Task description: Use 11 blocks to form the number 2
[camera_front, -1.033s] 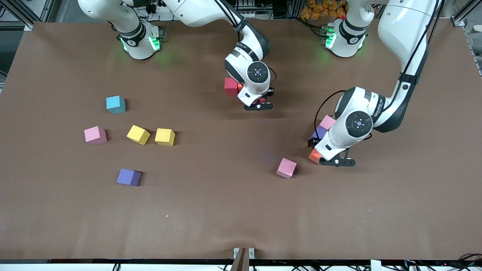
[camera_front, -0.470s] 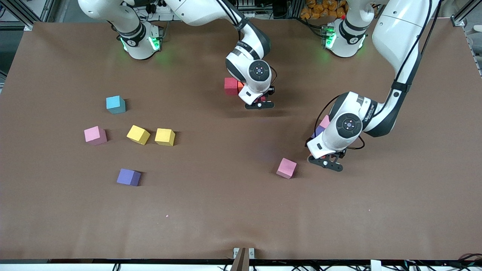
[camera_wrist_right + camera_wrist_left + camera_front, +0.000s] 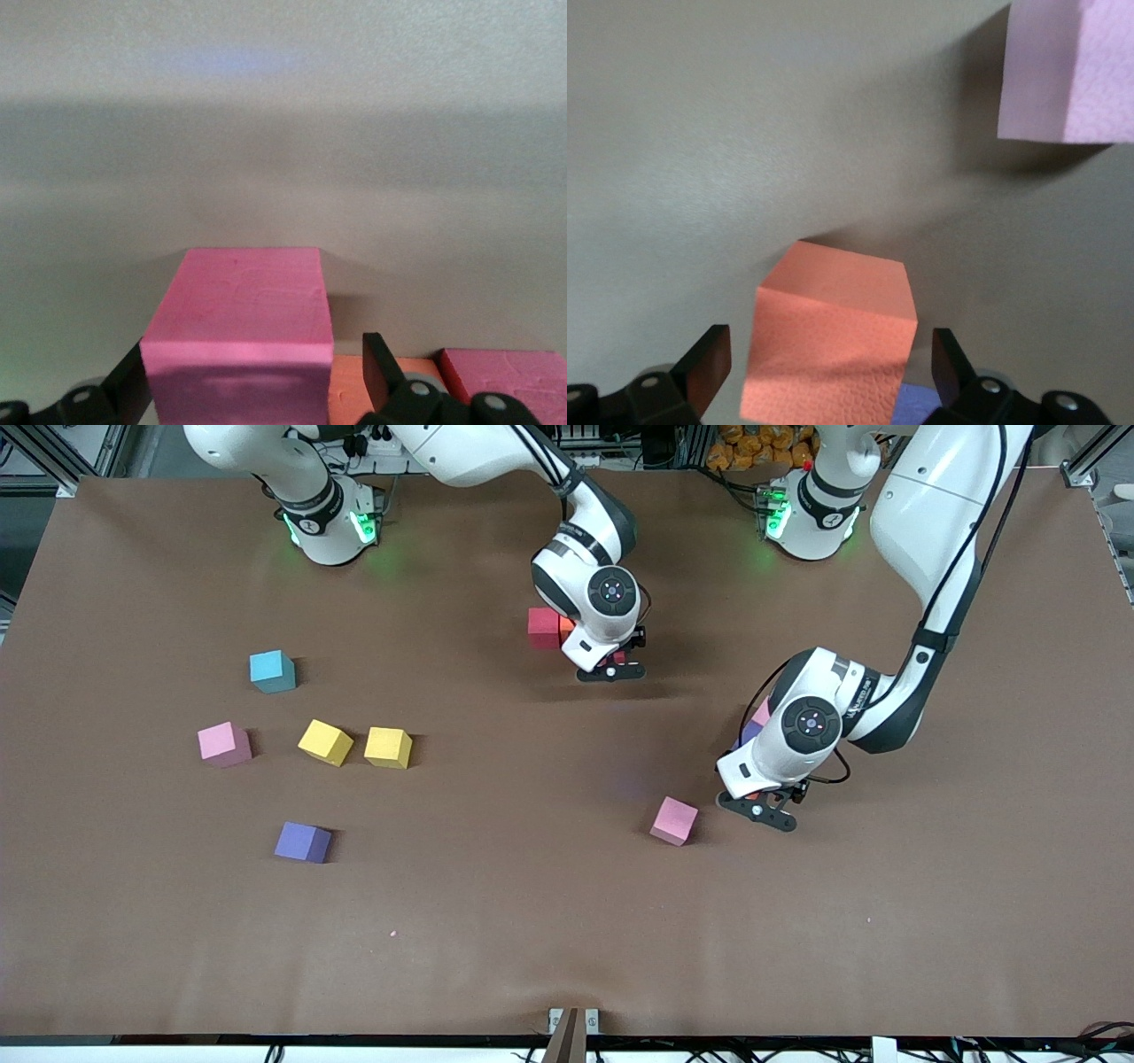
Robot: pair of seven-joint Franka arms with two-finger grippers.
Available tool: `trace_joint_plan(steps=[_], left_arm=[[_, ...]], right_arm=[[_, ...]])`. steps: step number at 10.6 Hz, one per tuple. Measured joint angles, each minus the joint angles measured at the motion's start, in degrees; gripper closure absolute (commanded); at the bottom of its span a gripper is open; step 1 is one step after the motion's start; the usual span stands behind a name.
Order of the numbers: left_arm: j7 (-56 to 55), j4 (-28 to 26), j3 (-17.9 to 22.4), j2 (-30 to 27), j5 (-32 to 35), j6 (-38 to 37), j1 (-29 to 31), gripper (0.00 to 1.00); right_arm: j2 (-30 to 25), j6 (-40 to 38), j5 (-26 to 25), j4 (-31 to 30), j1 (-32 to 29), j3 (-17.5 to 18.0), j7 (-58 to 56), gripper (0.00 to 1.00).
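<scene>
Left gripper (image 3: 760, 806) moved over orange block (image 3: 828, 341), fingers wide apart. Right gripper (image 3: 611, 669) straddled red block (image 3: 237, 341), grip unclear.

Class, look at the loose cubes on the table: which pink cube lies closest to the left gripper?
The pink cube beside the left gripper, near the table's middle. The other loose pink cube sits toward the right arm's end, beside two yellow cubes.

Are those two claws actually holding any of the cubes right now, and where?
Nothing looks gripped. The left gripper stands open astride an orange cube, with gaps at both sides; the right gripper stands open around a red cube.
</scene>
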Motion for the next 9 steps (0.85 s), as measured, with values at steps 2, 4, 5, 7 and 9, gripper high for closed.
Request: trace_joint_plan(steps=[2, 4, 5, 7, 9], left_arm=[[0.0, 0.0, 0.0, 0.7, 0.5, 0.3, 0.0, 0.58], [0.0, 0.1, 0.0, 0.9, 0.6, 0.3, 0.0, 0.79], [-0.5, 0.4, -0.3, 0.9, 0.6, 0.4, 0.0, 0.80], [-5.8, 1.3, -1.6, 0.9, 0.6, 0.5, -0.1, 0.79], [-12.0, 2.2, -4.1, 0.8, 0.6, 0.1, -0.4, 0.79]], right_arm=[[-0.2, -1.1, 0.0, 0.9, 0.0, -0.4, 0.0, 0.00], [-1.7, -2.8, 0.0, 1.7, -0.3, -0.9, 0.1, 0.00], [-2.9, -3.6, 0.0, 1.9, -0.8, -1.2, 0.1, 0.00], [-5.2, -4.8, -0.1, 2.0, -3.6, -1.6, 0.1, 0.00], [-7.3, -7.5, -0.3, 2.1, -8.7, -1.9, 0.1, 0.00]])
